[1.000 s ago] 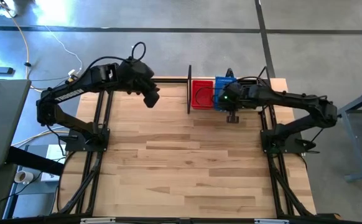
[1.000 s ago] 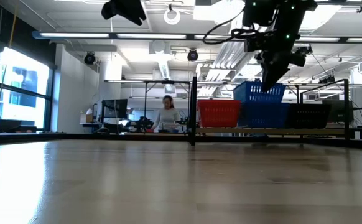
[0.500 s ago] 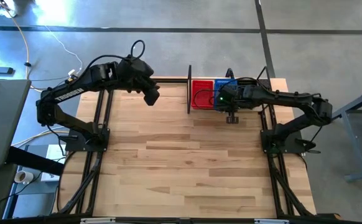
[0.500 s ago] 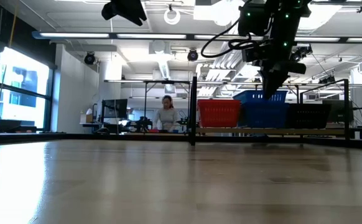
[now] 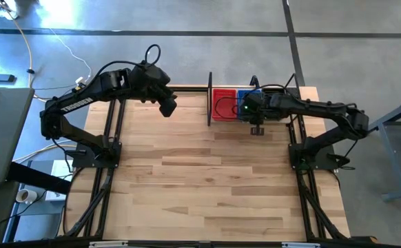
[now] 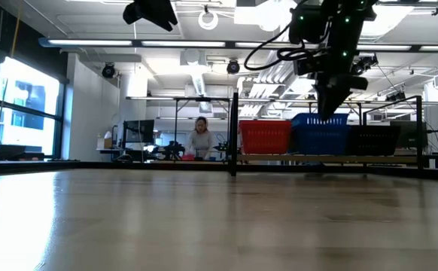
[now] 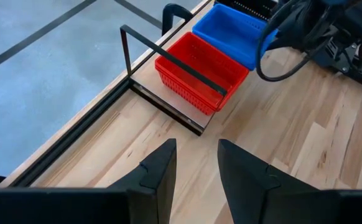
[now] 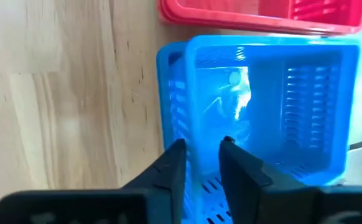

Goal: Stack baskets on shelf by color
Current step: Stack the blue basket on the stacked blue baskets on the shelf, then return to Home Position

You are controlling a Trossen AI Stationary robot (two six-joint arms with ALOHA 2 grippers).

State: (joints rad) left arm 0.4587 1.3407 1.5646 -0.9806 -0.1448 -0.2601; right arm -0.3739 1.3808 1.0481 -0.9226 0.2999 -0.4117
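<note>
Red baskets (image 6: 264,136), blue baskets (image 6: 320,134), black baskets (image 6: 372,139) side by side on shelf (image 6: 234,134)

Pretty bright overall, ceiling strip lights (image 6: 91,43) doing most of it. Window (image 6: 31,113) on one side is blown out, the desk (image 6: 166,218) looks soft up close, glare inside the blue basket (image 8: 237,93).

A broad wooden table top (image 6: 204,218) fills the lower half of the frame. At right of centre, a low black wire shelf (image 6: 234,135) holds three perforated plastic baskets side by side: a red basket (image 6: 264,137), a blue basket (image 6: 320,135) and a black basket (image 6: 371,140). A dark robot arm hangs from the top right, its gripper (image 6: 330,102) just above the blue basket's rim. Another dark gripper (image 6: 153,11) shows at upper left. A person (image 6: 201,140) stands in the room behind.
</note>
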